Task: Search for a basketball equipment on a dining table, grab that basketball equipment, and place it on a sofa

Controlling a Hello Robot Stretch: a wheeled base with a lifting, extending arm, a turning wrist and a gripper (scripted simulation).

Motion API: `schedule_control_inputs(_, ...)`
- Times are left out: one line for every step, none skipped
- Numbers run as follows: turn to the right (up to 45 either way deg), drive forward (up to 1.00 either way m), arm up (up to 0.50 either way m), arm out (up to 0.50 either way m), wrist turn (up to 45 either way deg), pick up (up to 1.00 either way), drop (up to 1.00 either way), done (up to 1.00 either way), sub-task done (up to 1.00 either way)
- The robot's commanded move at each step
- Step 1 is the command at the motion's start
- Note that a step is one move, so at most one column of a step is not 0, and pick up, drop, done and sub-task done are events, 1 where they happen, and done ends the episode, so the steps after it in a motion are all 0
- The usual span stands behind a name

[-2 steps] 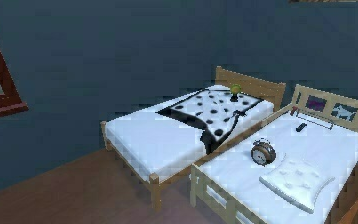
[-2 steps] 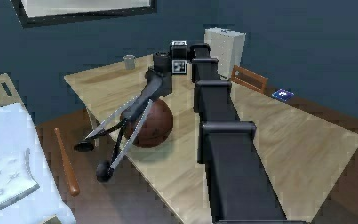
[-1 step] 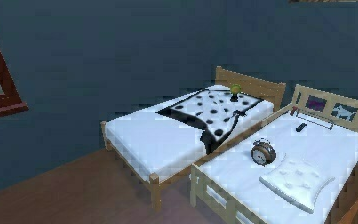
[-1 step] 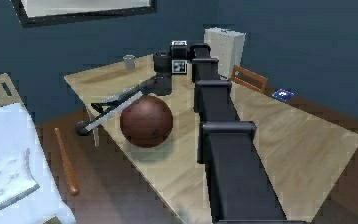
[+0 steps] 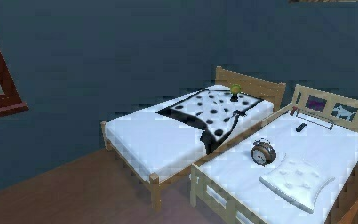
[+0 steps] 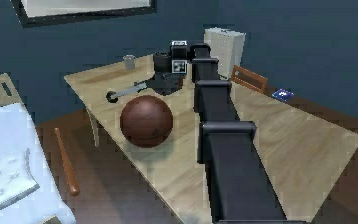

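Fwd view – two beds point(image 5: 165, 135), arm side view – basketball point(image 6: 146, 121) on table point(image 6: 287, 140), gripper point(image 6: 132, 91) load unclear

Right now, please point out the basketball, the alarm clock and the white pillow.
basketball point(image 6: 146, 121): arm side view, middle of the ball.
alarm clock point(image 5: 263, 152): forward view, its round face.
white pillow point(image 5: 299, 181): forward view, its top middle.

Your arm point(image 6: 227, 150) is a dark, near-black square bar made of stepped box sections, each one slimmer than the last. At its far end you see two small white squares point(image 6: 177, 50) with black marks, beside the dark body and thin fingers of the gripper point(image 6: 129, 92).
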Motion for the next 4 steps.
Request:
schedule_control_inputs(0.0,0.00,0.00,0.00,15.0,0.00,0.00,0.00,0.00)
schedule_control_inputs(0.0,0.00,-0.20,0.00,0.0,0.00,0.00,0.00,0.00)
schedule_control_inputs(0.0,0.00,0.00,0.00,0.0,1.00,0.00,0.00,0.00)
schedule_control_inputs(0.0,0.00,0.10,0.00,0.0,0.00,0.00,0.00,0.00)
